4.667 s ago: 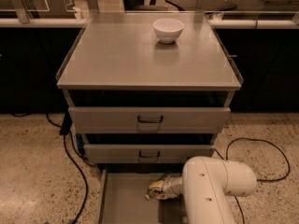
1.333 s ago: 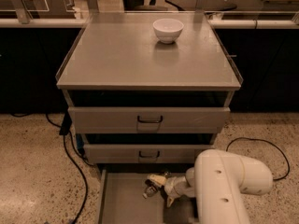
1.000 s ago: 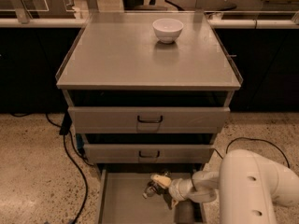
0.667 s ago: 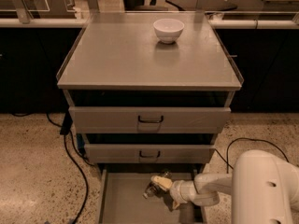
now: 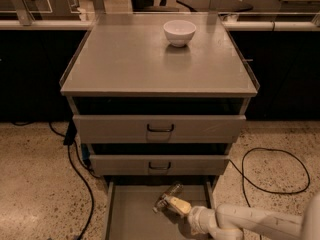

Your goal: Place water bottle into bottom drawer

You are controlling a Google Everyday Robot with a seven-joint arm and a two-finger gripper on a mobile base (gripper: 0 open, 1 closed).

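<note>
End effector (image 5: 168,203) is reaching into bottom drawer (image 5: 132,215), water bottle (image 5: 174,189) at its tip, released; next needing retreat

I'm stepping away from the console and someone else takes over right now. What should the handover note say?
Gripper: low over the open bottom drawer, with the arm reaching in from the right and its tip at the water bottle. It is open and does not grip the bottle.
Water bottle: tilted, within the drawer's outline near the back. It rests on the floor.
Elsewhere: white bowl on the cabinet top.
Done: drawer open, bottle brought into it.
Left: withdraw the arm.
</note>
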